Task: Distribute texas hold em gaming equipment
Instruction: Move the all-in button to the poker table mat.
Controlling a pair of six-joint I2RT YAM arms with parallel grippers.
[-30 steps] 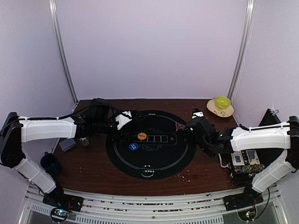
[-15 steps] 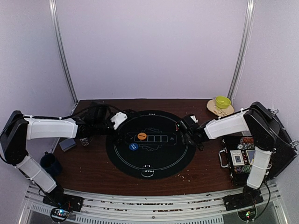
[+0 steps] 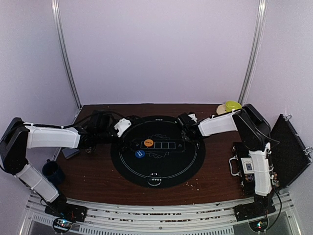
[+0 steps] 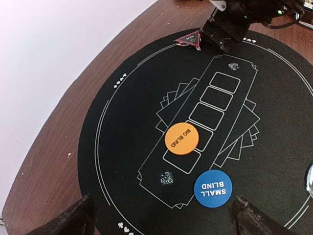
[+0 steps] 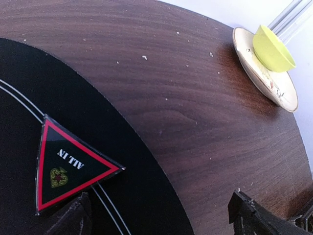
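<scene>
A round black poker mat (image 3: 156, 169) lies mid-table. On it sit an orange "BIG BLIND" disc (image 3: 149, 142) (image 4: 181, 138) and a blue "SMALL BLIND" disc (image 3: 140, 153) (image 4: 212, 188). A red-edged "ALL IN" triangle marker (image 5: 68, 166) (image 4: 190, 39) lies at the mat's far right rim. My right gripper (image 3: 186, 122) (image 5: 159, 223) hovers open just beside it, its left finger near the triangle's lower corner. My left gripper (image 3: 126, 128) (image 4: 164, 223) is open over the mat's left edge, empty. A grey-blue card deck (image 3: 69, 152) lies under the left arm.
A yellow-green bowl (image 3: 233, 105) (image 5: 272, 49) stands on a plate (image 5: 281, 90) at the back right corner. A dark blue mug (image 3: 51, 172) is front left. An open black case (image 3: 288, 147) with chips sits on the right, behind the right arm.
The right arm has shifted a little at the mat's far right rim, keeping its gripper near the triangle. The left gripper barely shifted.
</scene>
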